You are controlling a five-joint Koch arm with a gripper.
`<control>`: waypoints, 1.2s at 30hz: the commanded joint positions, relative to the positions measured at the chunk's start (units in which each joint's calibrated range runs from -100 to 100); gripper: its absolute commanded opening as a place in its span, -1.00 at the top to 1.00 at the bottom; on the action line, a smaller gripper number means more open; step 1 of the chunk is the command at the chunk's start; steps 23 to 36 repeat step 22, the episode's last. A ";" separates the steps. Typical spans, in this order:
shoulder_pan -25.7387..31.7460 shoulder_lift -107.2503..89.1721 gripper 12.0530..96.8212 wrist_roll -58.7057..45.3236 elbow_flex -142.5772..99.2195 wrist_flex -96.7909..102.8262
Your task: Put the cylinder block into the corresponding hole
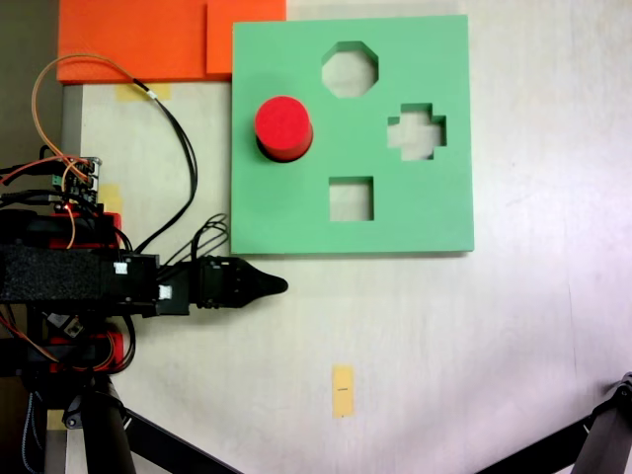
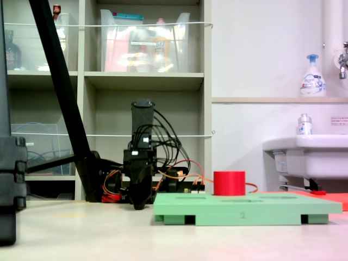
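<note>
A red cylinder block (image 1: 283, 126) stands upright in the round hole (image 1: 269, 150) at the left of a green foam board (image 1: 296, 212) on a pale counter (image 1: 444, 336), its top well above the board's surface. The octagonal, cross and square cutouts lie open to its right. The arm's black end effector (image 1: 279, 286) rests off the board, just beside its near left corner, touching nothing; it is mostly closed.
</note>
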 commanded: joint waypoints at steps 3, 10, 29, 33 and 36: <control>-0.05 -0.55 0.13 -0.54 -1.27 -9.42; -0.10 -0.55 0.12 -0.34 -1.27 -9.13; -0.10 -0.55 0.12 -0.34 -1.27 -9.13; -0.10 -0.55 0.12 -0.34 -1.27 -9.13; -0.10 -0.55 0.12 -0.34 -1.27 -9.13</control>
